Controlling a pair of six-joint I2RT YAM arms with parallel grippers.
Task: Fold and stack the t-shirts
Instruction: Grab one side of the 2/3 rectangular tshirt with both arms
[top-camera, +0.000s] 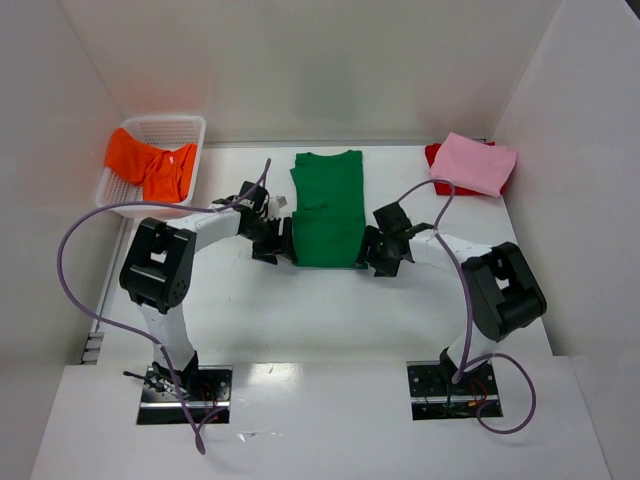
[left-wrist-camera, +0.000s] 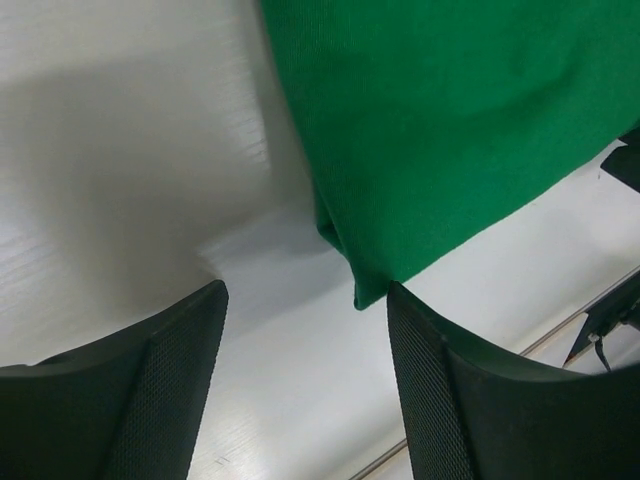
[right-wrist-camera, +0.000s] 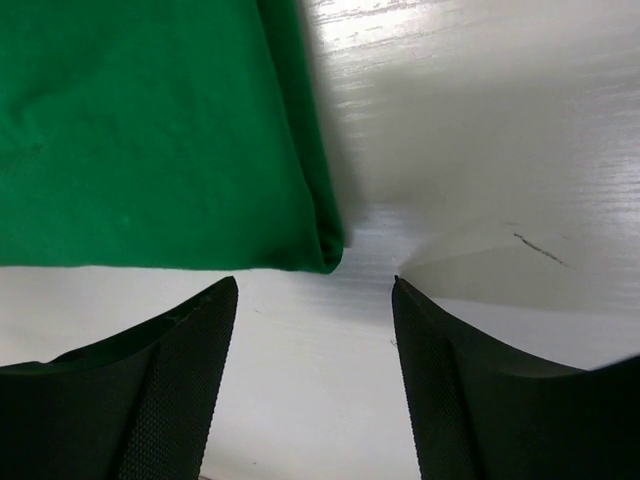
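Note:
A bright green t-shirt lies on the table, folded into a long strip, collar at the far end. My left gripper is at its near left corner, open; that green corner touches the tip of the right finger, with bare table between the fingers. At the shirt's near right corner is my right gripper, open, the folded green corner just beyond its fingertips. A folded pink t-shirt rests on a red one at the far right. An orange t-shirt hangs in the basket.
The white mesh basket stands at the far left, near the left wall. White walls enclose the table on three sides. Purple cables loop from both arms over the table.

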